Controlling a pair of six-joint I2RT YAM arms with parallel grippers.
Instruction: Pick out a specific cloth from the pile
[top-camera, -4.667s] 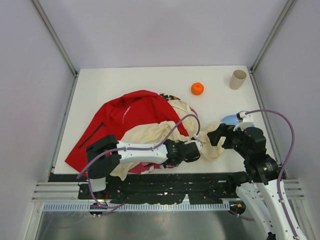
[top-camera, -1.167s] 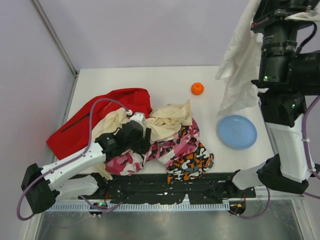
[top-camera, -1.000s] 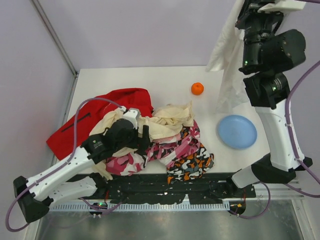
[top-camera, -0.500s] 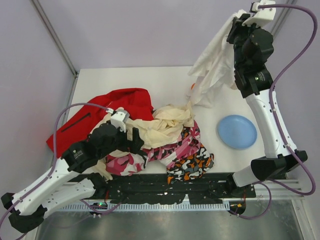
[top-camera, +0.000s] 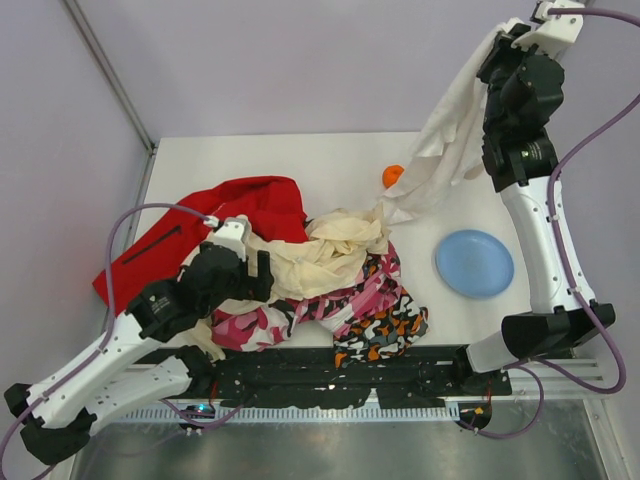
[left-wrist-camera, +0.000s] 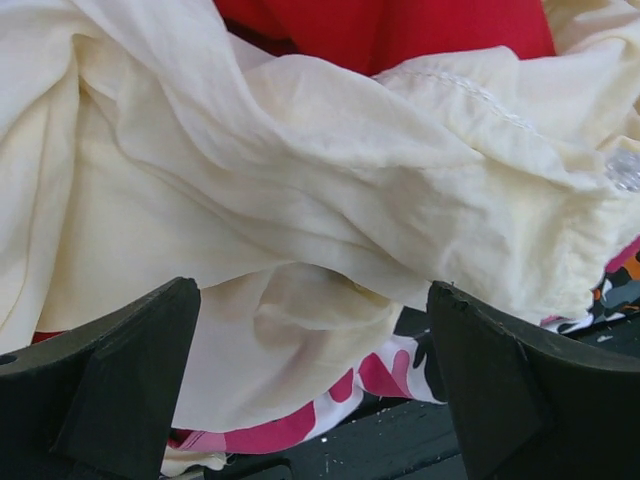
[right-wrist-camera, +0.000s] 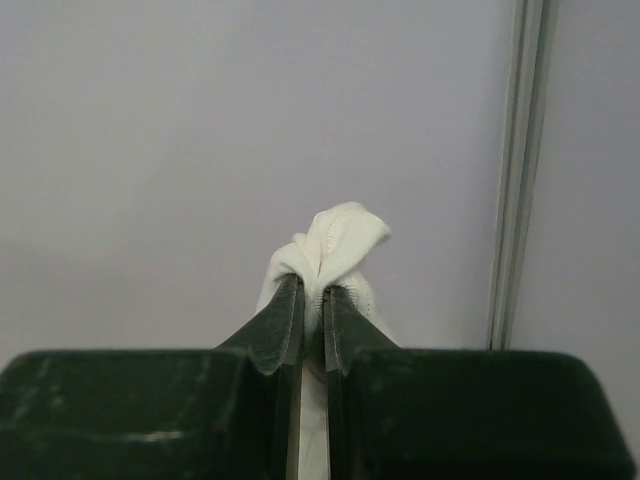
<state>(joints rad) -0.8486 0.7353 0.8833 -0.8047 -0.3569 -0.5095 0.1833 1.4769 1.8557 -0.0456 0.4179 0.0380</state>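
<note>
Fig. 1: My right gripper (right-wrist-camera: 312, 292) pinches 1 bunched tip of the white cloth (top-camera: 450, 150), which hangs below it, tail touching the pile (top-camera: 340, 290); my left gripper (left-wrist-camera: 312, 300) gapes over cream-yellow cloth (left-wrist-camera: 300, 150). Risk: the tail may snag, dragging neighbours, or slip free

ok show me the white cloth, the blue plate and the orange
white cloth (top-camera: 452, 140), top external view, middle of the hanging stretch
blue plate (top-camera: 475, 263), top external view, its bare centre
orange (top-camera: 390, 175), top external view, visible left part
</note>
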